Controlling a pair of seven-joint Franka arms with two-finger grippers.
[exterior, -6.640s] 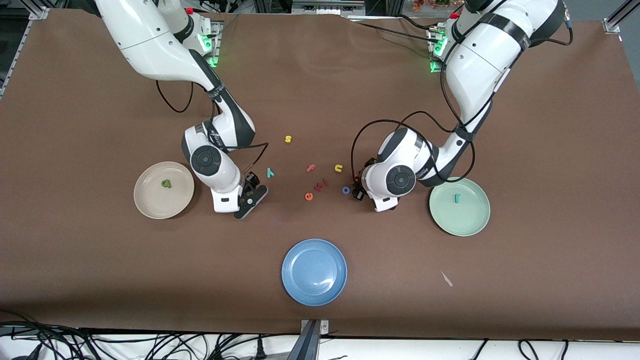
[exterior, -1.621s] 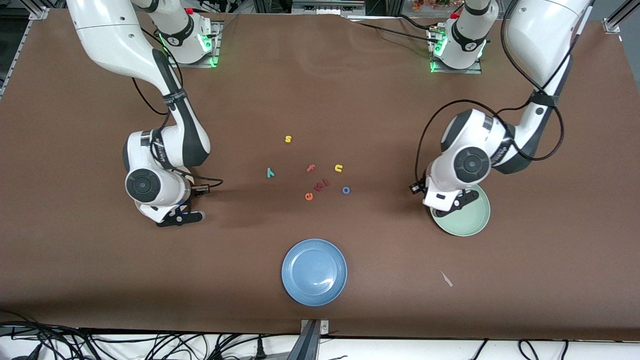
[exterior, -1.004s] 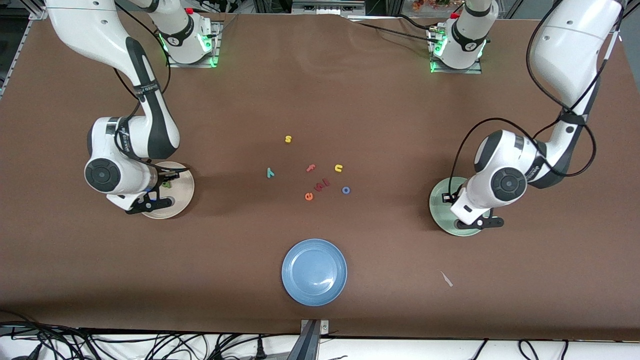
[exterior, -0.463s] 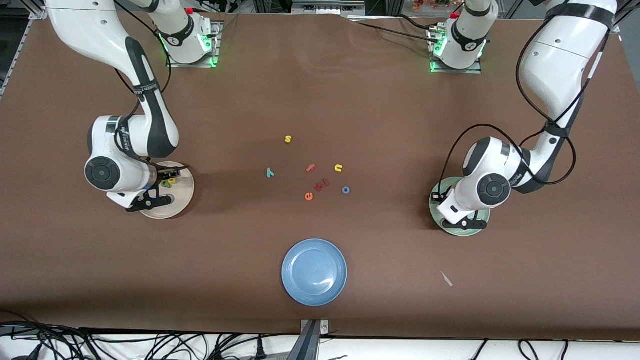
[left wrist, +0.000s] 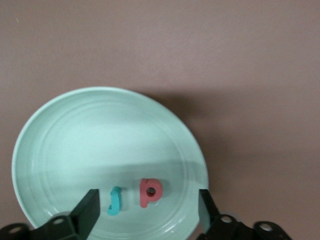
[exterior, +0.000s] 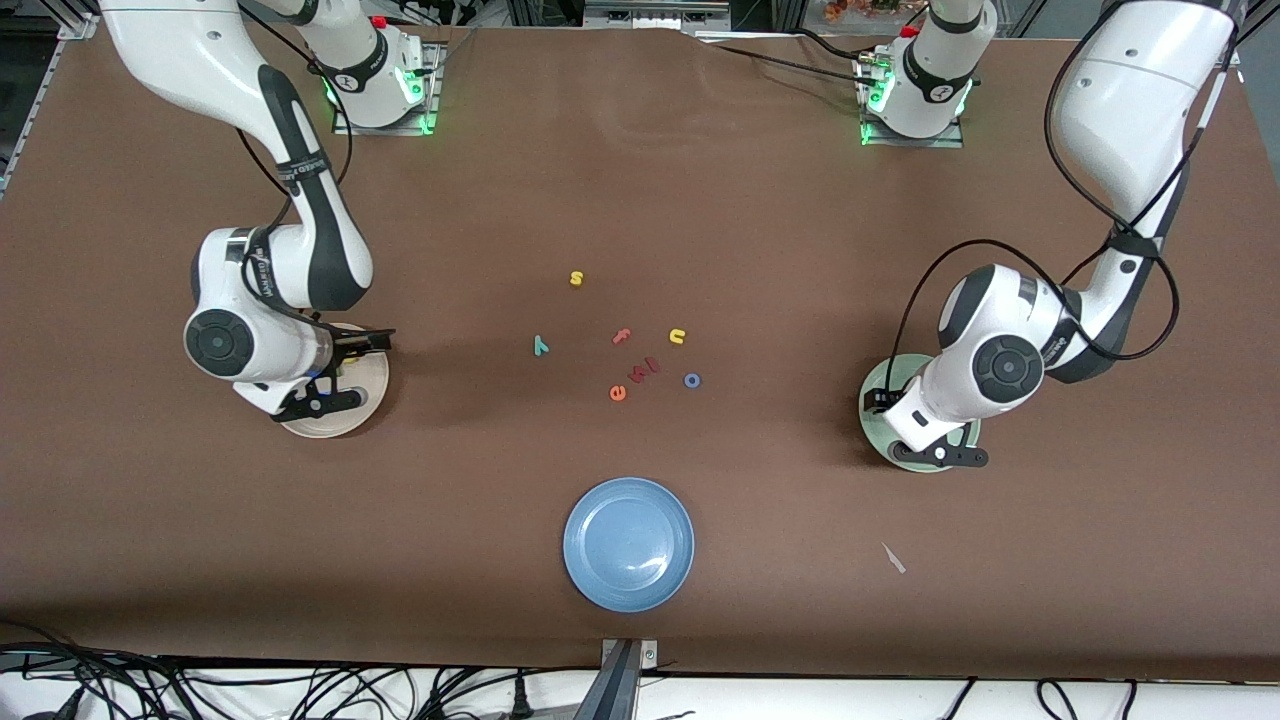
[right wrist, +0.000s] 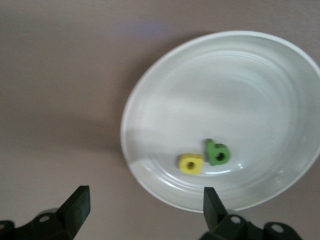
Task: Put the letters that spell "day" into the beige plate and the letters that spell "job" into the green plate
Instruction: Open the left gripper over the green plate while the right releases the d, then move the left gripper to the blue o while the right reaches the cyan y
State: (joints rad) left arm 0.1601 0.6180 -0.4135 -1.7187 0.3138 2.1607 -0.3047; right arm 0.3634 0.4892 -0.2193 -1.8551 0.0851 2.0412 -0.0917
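My right gripper (right wrist: 145,206) stands open, low over the rim of the beige plate (right wrist: 260,85), with nothing between its fingers. In that plate lie the yellow a (right wrist: 191,163) and the green d (right wrist: 217,153). My left gripper (left wrist: 146,212) is open just above the green plate (left wrist: 75,145), where the teal-blue j (left wrist: 115,201) and the pinkish-red b (left wrist: 150,192) lie side by side between its fingers. The teal y (exterior: 541,346) and the blue o (exterior: 692,380) lie on the table's middle. Each plate, beige (exterior: 340,425) and green (exterior: 872,425), is partly hidden under its arm.
Loose letters lie mid-table: a yellow s (exterior: 576,278), a pink f (exterior: 622,336), a yellow u (exterior: 677,336), an orange e (exterior: 618,393) and dark red pieces (exterior: 645,370). A blue plate (exterior: 628,543) sits nearer the front camera. A paper scrap (exterior: 893,558) lies toward the left arm's end.
Both grippers have opened over their plates. The yellow a now lies in the beige plate and the pinkish-red b in the green plate. Both wrists have shifted slightly.
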